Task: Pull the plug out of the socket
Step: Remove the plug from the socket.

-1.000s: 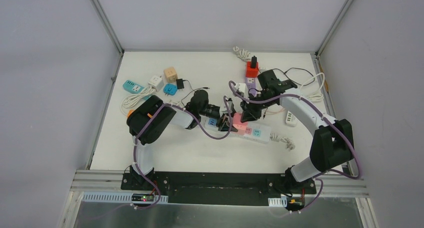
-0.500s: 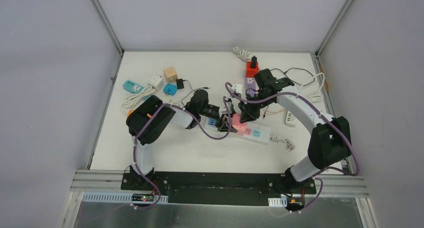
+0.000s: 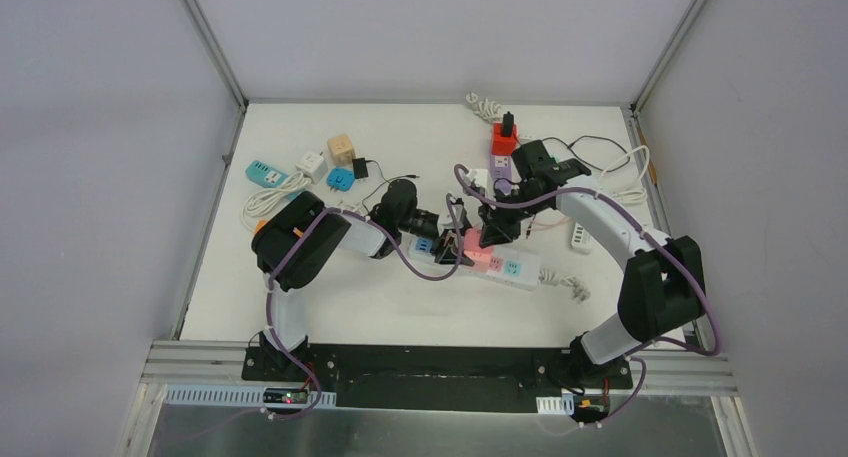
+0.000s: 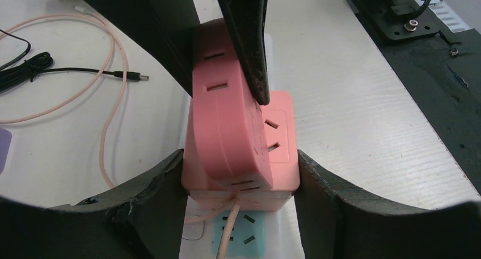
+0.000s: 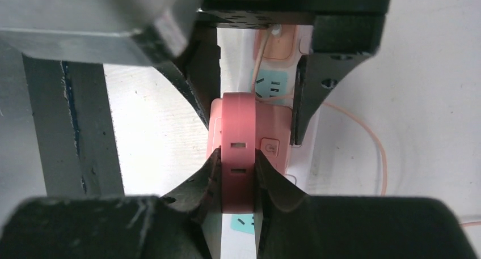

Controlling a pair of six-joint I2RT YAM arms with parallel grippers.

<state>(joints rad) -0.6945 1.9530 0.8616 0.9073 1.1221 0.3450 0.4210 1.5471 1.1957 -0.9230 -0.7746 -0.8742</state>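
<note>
**A:** Start from the left. What has hold of what?

**B:** The left gripper (image 4: 240, 162) reaches in from nine o'clock. Its jaws are partway apart, with one finger against each side of the pink socket block (image 4: 281, 123). That block sits on the white power strip (image 3: 520, 270), a little toward four o'clock from the middle of the table (image 3: 330, 297). I read this as a brace that keeps the block down.

**A:** And the plug?

**B:** The pink plug (image 5: 238, 128) stands on edge on top of the block and leans slightly. The right gripper (image 5: 237, 157) comes in from one o'clock, its jaws pinched tight on the plug's two flat faces.

**A:** Is it out yet?

**B:** Not from what I can see. In the left wrist view the plug's lower end meets the block with no gap. The prongs are hidden, so I can't tell whether they have started to draw. I'd say both grips are made and the pull itself is what remains.

**A:** Is anything in the way?

**B:** A thin pink cord (image 4: 110, 100) loops off toward nine o'clock in the left wrist view. A black lead (image 4: 74, 72) lies at ten o'clock. Both are clear of the fingers.
</note>
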